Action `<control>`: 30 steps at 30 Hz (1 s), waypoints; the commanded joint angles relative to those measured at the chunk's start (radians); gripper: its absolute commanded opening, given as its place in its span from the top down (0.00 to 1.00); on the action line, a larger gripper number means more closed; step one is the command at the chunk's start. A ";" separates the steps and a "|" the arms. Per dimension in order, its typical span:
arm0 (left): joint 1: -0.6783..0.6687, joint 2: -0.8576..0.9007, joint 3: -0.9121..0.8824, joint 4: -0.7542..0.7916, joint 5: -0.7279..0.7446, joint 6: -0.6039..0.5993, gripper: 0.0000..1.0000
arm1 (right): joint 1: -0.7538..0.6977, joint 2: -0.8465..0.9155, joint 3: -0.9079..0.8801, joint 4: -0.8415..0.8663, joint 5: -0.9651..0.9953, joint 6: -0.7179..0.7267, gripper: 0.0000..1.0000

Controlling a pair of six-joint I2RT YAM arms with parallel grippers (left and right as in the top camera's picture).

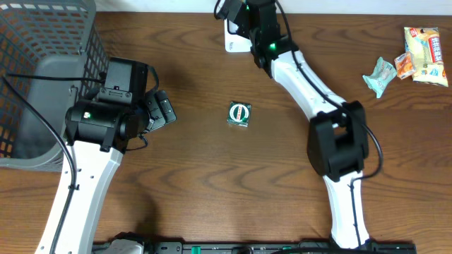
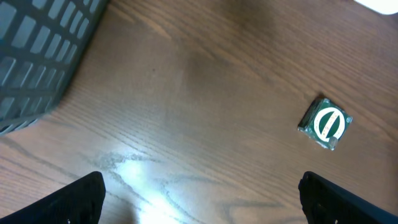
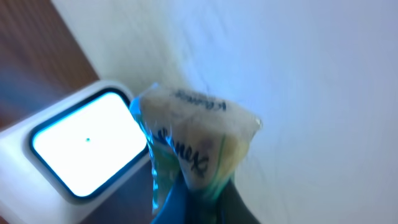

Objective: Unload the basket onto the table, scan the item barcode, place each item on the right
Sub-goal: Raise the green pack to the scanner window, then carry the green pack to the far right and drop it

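Observation:
My right gripper is shut on the item, a pale crinkled packet with dark lettering and a green-blue edge. It holds the packet up just right of the white barcode scanner, whose window glows bright. In the overhead view the right arm reaches to the table's far edge, and its gripper is over the scanner. The packet itself is hidden there. My left gripper is open at the left, over bare wood, its fingers wide apart with nothing between them.
A small green square packet with a white round mark lies mid-table, also seen in the left wrist view. A grey basket stands at the far left. A teal packet and snack packs lie at the far right.

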 commanded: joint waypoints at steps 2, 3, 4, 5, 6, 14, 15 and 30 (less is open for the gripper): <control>0.004 -0.003 0.003 -0.003 -0.010 -0.001 0.03 | -0.016 0.102 0.006 0.098 -0.010 -0.205 0.99; 0.004 -0.003 0.003 -0.003 -0.010 -0.001 0.02 | -0.014 0.110 0.006 0.108 -0.024 -0.227 0.99; 0.004 -0.003 0.003 -0.003 -0.010 -0.001 0.02 | -0.011 0.117 0.006 0.111 -0.039 -0.246 0.99; 0.004 -0.003 0.003 -0.003 -0.010 -0.001 0.02 | -0.007 0.122 0.006 0.122 -0.043 -0.254 0.99; 0.004 -0.003 0.003 -0.003 -0.010 -0.001 0.02 | -0.005 0.125 0.006 0.133 -0.042 -0.254 0.99; 0.004 -0.003 0.003 -0.003 -0.010 -0.001 0.02 | -0.004 0.125 0.016 0.205 -0.011 -0.252 0.99; 0.004 -0.003 0.003 -0.003 -0.010 -0.001 0.02 | -0.004 0.125 0.024 0.204 0.002 -0.243 0.99; 0.004 -0.003 0.003 -0.003 -0.010 -0.001 0.02 | -0.126 -0.076 0.067 -0.145 -0.008 0.071 0.99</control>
